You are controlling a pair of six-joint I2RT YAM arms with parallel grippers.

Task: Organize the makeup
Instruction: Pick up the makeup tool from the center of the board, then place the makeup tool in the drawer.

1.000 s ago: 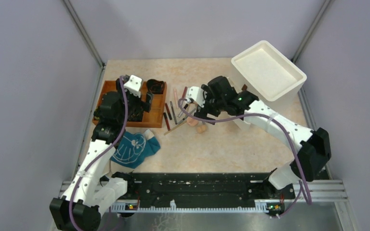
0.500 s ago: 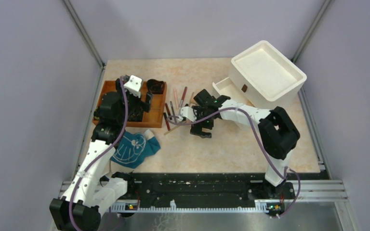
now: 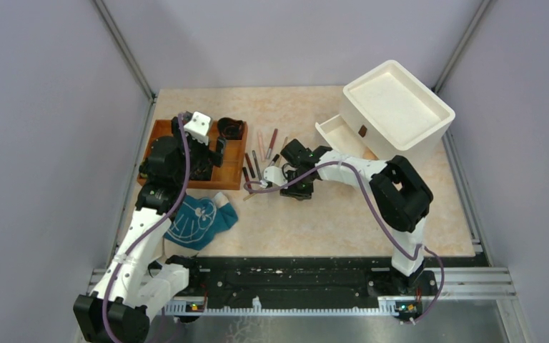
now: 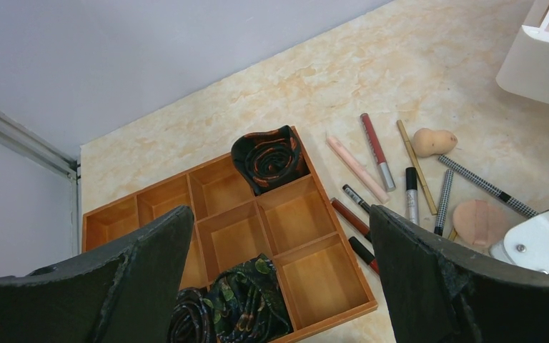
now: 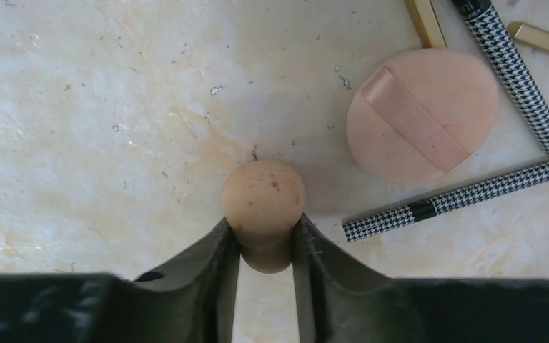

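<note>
- Marbled beige tabletop (image 3: pixel 343 221), with grey walls (image 3: pixel 43 143) closing it in.
- Your right gripper (image 5: pixel 266 243) has its fingers clamped on the narrow end of a tan sponge (image 5: pixel 263 193), near the table's middle.
- Its long axis runs along the fingers, with the round end pointing away from the wrist.
- Just beyond lie a round pink puff (image 5: pixel 422 114) and two houndstooth pencils (image 5: pixel 465 200).
- Your left gripper (image 4: pixel 280 214) hangs with its fingers spread wide above the wooden tray (image 4: pixel 150 204) by the left edge.

houndstooth pencil (image 5: pixel 472 194), far end off-frame

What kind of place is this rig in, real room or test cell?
Likely a lab test cell: plain walls boxing in a marble-look table, a black mounting rail along its near edge, makeup pencils staged beside a wooden tray.
</note>
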